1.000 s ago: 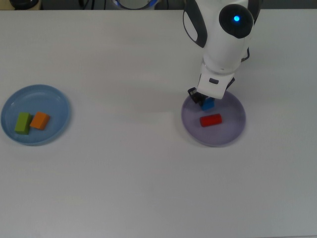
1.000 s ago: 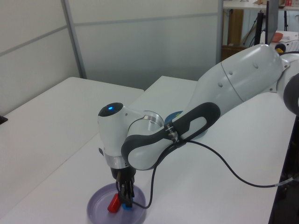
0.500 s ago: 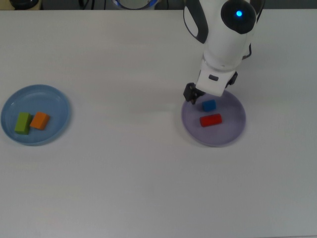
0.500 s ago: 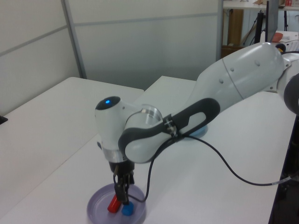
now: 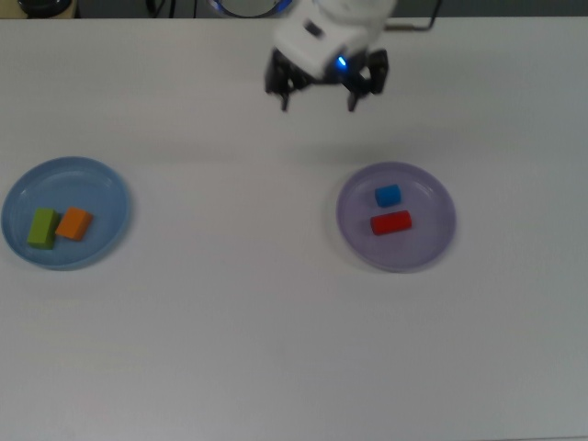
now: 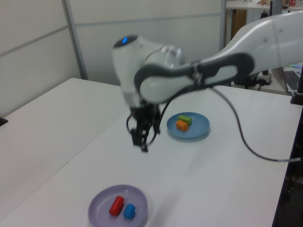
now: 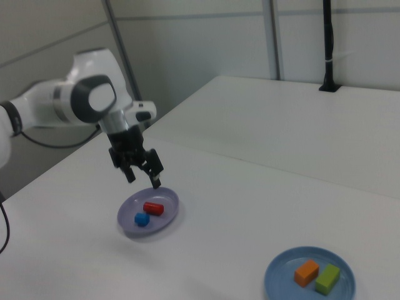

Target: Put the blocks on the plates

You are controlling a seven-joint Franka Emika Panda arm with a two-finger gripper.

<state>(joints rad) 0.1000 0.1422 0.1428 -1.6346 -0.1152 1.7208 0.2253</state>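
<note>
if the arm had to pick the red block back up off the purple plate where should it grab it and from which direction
Probably straight down from above, with the open gripper closing across the narrow width of the red block. It lies flat on the purple plate, long axis running left-right in the top view. The blue block sits close on one long side, so that finger must drop into the small gap between them.

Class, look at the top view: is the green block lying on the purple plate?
No, the green block lies beside the orange block on the blue plate.

Red block (image 5: pixel 391 222) and blue block (image 5: pixel 388 195) lie apart on lilac plate (image 5: pixel 432 241). Green block (image 5: pixel 41 227) touches orange block (image 5: pixel 74 223) on light blue plate (image 5: pixel 103 184).
</note>
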